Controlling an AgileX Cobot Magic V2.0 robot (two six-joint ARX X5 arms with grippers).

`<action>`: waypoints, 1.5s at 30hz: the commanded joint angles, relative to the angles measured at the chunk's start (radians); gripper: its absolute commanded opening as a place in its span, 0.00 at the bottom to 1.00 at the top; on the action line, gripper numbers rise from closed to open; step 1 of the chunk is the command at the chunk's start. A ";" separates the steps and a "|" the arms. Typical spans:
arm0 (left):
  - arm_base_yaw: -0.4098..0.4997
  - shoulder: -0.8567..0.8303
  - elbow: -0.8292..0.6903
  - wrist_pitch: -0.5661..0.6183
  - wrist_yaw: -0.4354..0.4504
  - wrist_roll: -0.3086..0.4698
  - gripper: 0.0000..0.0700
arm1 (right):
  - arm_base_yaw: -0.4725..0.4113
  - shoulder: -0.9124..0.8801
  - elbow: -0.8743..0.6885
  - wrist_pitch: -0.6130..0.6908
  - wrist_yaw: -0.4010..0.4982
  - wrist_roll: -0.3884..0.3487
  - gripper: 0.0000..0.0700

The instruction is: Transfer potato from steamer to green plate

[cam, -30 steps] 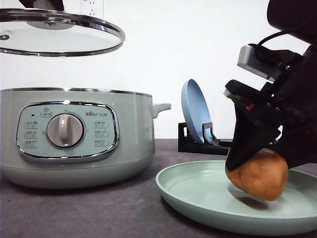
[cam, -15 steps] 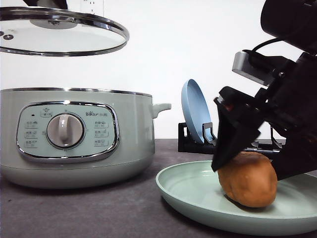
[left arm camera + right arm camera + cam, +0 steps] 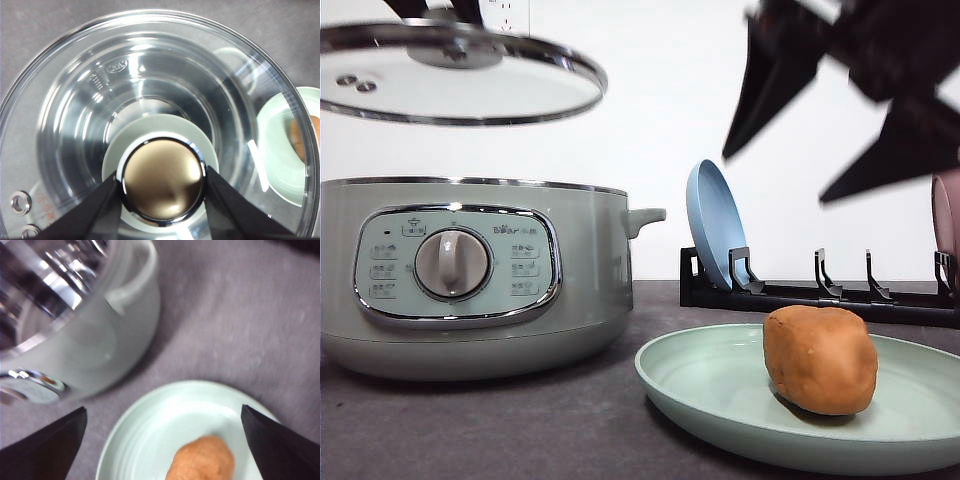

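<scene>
The steamer [image 3: 470, 275] is seen at the left of the table, its glass lid [image 3: 455, 80] held above it — the chrome knob [image 3: 162, 180] is clamped between the left gripper [image 3: 162, 197] fingers. The green plate [image 3: 720, 395] lies just beside the steamer, and the potato [image 3: 820, 360] rests on it. The right gripper [image 3: 845, 120] is raised well above the potato, jaws spread wide and empty.

The steamer [image 3: 470, 275] has a smooth, satin sage body with a polished chrome rim. Its lid [image 3: 150, 120] is clear glossy glass with a mirror-bright metal knob [image 3: 162, 180]. The green plate [image 3: 720, 390] looks like matt plastic. The potato [image 3: 820, 358] has dull, smooth skin. The desk [image 3: 240, 315] is matt grey.
</scene>
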 commanded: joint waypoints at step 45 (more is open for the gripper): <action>-0.014 0.229 0.029 0.058 -0.033 0.022 0.00 | 0.008 -0.233 0.164 -0.217 0.120 -0.108 0.89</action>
